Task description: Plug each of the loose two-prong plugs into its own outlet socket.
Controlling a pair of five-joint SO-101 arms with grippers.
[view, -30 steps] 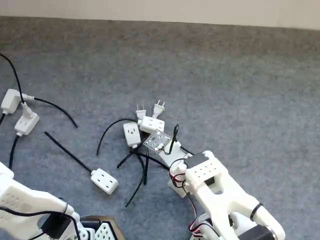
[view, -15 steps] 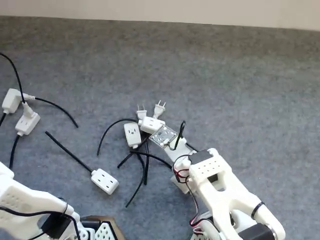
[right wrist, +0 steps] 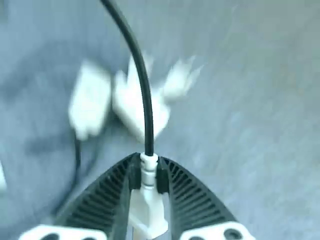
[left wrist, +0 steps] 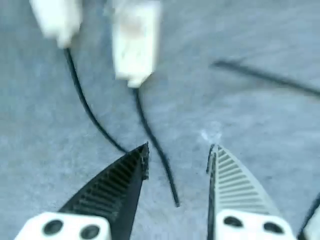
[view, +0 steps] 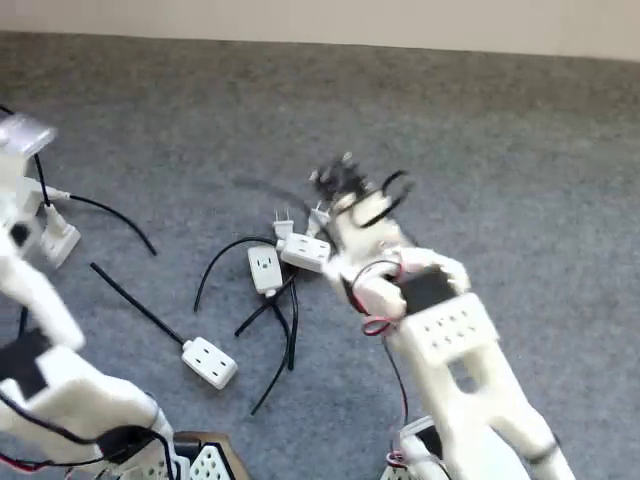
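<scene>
My right gripper point(right wrist: 147, 164) is shut on a white plug point(right wrist: 148, 205) whose black cord point(right wrist: 134, 55) arcs away from it. In the high view that gripper point(view: 338, 182) hangs above the carpet just beyond a cluster of two white outlet blocks point(view: 263, 268) point(view: 305, 251) and two loose two-prong plugs point(view: 283, 224) point(view: 318, 213). Below my open left gripper point(left wrist: 177, 152) at the far left lie two white corded pieces point(left wrist: 135, 42) point(left wrist: 56, 20); in the high view it point(view: 20, 135) hovers over one of them point(view: 57, 238). Nothing sits between its fingers.
A third white outlet block point(view: 208, 361) on a black cord lies toward the front left. Loose black cords point(view: 285, 335) tangle under the central cluster. Grey carpet point(view: 500, 150) covers the whole surface, open to the right and far side.
My right arm has stretched away from the front edge, carrying the plug and its cord past the central cluster. The left arm has risen and swung over the pieces at the far left.
</scene>
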